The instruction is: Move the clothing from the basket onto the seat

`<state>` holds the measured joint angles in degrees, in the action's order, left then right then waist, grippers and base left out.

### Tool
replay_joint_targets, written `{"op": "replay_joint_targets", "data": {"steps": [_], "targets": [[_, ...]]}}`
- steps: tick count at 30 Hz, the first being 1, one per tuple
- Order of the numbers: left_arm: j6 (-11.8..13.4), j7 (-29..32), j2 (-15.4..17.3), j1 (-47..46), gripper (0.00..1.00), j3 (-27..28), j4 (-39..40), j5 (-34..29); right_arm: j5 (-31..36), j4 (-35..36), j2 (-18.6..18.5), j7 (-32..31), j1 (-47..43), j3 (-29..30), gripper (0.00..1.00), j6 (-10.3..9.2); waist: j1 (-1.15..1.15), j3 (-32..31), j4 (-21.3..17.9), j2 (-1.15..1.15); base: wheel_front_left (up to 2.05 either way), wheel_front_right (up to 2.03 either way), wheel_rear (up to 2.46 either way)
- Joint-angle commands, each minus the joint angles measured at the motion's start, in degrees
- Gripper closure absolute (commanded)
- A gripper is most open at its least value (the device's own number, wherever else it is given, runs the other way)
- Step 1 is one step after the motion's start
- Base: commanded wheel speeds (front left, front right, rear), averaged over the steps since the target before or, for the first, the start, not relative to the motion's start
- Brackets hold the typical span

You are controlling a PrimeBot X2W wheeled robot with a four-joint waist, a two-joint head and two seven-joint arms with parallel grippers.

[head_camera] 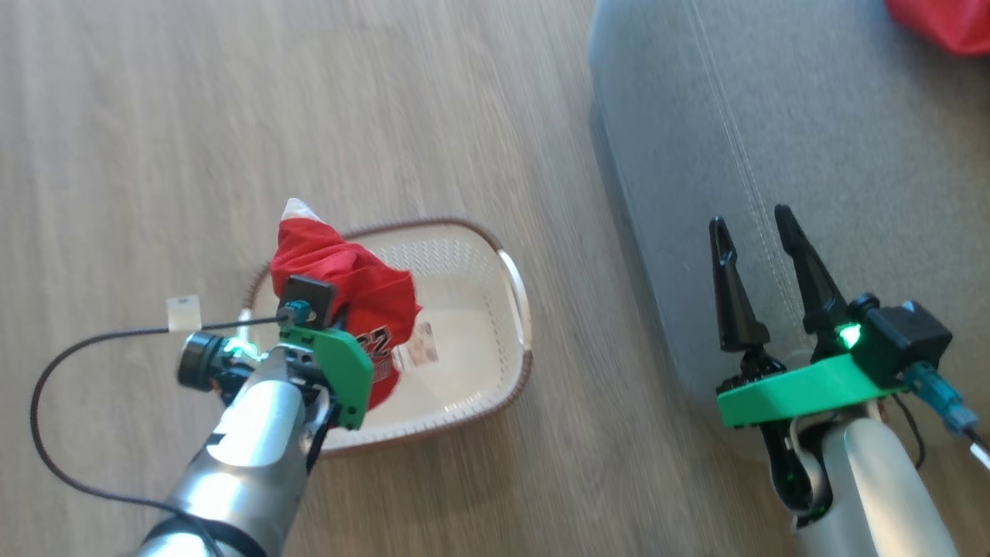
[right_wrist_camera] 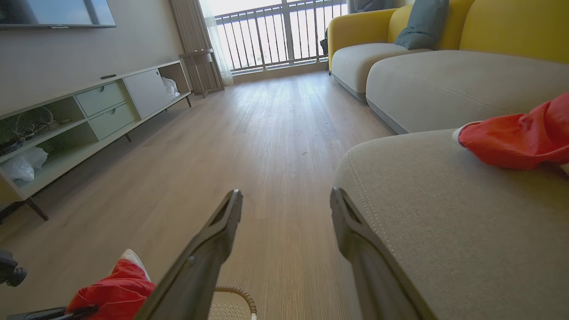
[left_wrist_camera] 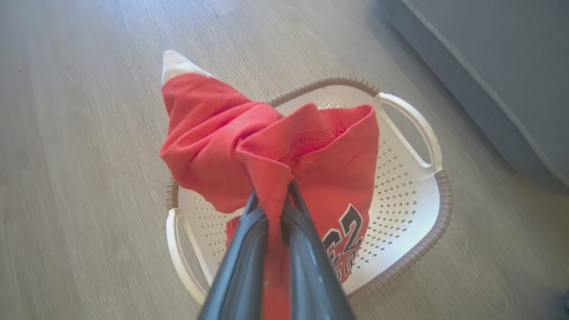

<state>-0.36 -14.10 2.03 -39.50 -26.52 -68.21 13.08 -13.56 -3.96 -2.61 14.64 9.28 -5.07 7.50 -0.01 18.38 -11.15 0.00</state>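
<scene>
Wood floor (head_camera: 155,116): one basket (head_camera: 479,271), two garments (head_camera: 340,271)

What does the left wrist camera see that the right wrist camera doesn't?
Left wrist view's extras: the left tool shut on the red clothing, its black number print, both handles of the basket.
Right wrist view's extras: the open right tool, a yellow sofa, a TV cabinet, another red piece lying on the grey seat.
Both: the held clothing, the basket, the seat, the floor.
</scene>
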Motion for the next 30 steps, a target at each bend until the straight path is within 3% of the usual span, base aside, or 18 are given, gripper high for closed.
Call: {"op": "replay_joint_targets", "data": {"steps": [1, 8, 16, 30], "targets": [[0.1, -0.8, 0.9, 0.0, 1.0, 0.9, 3.2, 0.7, 0.5, 1.5, -0.3, 0.4, -0.5, -0.9, 0.0, -0.01, 0.01, -4.5, 3.1, 0.0, 0.0, 0.0, 0.0], [2.4, -0.9, 0.9, 7.5, 1.0, 3.0, 20.1, 1.5, 0.8, 0.0, -0.3, 0.4, -3.3, -1.1, 0.0, -0.01, 0.01, -11.3, 5.9, 0.0, 0.0, 0.0, 0.0], [2.5, -0.9, 0.9, 14.7, 1.0, 6.1, 37.2, -1.1, 1.6, -0.9, -0.6, 0.4, -6.4, -2.4, 0.0, -0.01, 0.01, -16.9, 8.5, 0.0, 0.0, 0.0, 0.0], [1.1, -0.9, 0.9, 23.2, 1.0, 10.6, 58.1, -4.7, 1.5, -0.4, -0.5, 0.4, -8.4, -1.6, 0.0, -0.01, 0.01, -19.3, 9.4, 0.0, 0.0, 0.0, 0.0]]}}
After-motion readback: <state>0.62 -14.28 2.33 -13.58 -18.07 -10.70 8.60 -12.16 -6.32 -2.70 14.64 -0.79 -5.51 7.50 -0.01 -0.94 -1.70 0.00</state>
